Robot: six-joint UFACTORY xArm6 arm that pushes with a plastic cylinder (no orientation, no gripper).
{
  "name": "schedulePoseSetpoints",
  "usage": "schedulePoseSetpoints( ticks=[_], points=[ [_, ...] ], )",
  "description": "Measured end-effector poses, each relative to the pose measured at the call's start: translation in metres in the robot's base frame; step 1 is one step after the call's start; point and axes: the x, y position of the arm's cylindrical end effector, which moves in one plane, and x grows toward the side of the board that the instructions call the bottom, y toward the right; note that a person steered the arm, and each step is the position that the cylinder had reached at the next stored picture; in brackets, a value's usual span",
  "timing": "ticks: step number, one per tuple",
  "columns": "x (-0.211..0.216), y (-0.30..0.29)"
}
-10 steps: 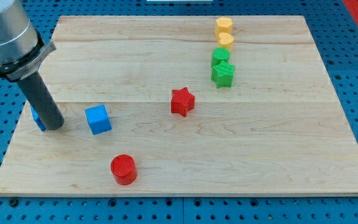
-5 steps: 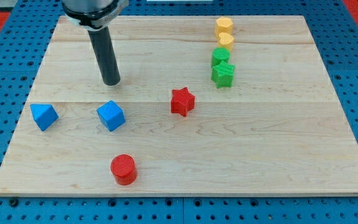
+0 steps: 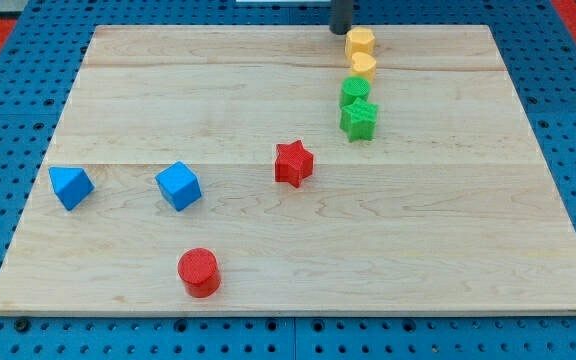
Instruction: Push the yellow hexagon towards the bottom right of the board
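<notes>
The yellow hexagon (image 3: 360, 43) sits near the board's top edge, right of centre. A second yellow block (image 3: 364, 66) lies just below it, touching or nearly so. My tip (image 3: 340, 30) is at the view's top edge, just left of and slightly above the yellow hexagon; only the rod's lower end shows. Whether the tip touches the hexagon cannot be told.
A green round block (image 3: 355, 92) and a green star (image 3: 359, 119) continue the column below the yellow blocks. A red star (image 3: 293, 163) lies mid-board, a red cylinder (image 3: 199, 272) near the bottom, two blue blocks (image 3: 178, 185) (image 3: 71, 187) at the left. The wooden board (image 3: 448, 220) sits on blue pegboard.
My rod moved from the board's left side, past the blue blocks, up and right to the top edge beside the yellow hexagon. The right blue block was nudged and turned slightly.
</notes>
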Motion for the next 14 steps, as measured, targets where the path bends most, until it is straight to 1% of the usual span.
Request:
schedulePoseSetpoints(
  ticks=[1, 2, 5, 6, 9, 10, 11, 12, 13, 14],
  points=[
    [0.039, 0.007],
    [0.052, 0.017],
    [0.049, 0.017],
    [0.062, 0.034],
    [0.225, 0.040],
    [0.274, 0.025],
    [0.304, 0.008],
    [0.305, 0.002],
    [0.303, 0.064],
    [0.292, 0.068]
  ],
)
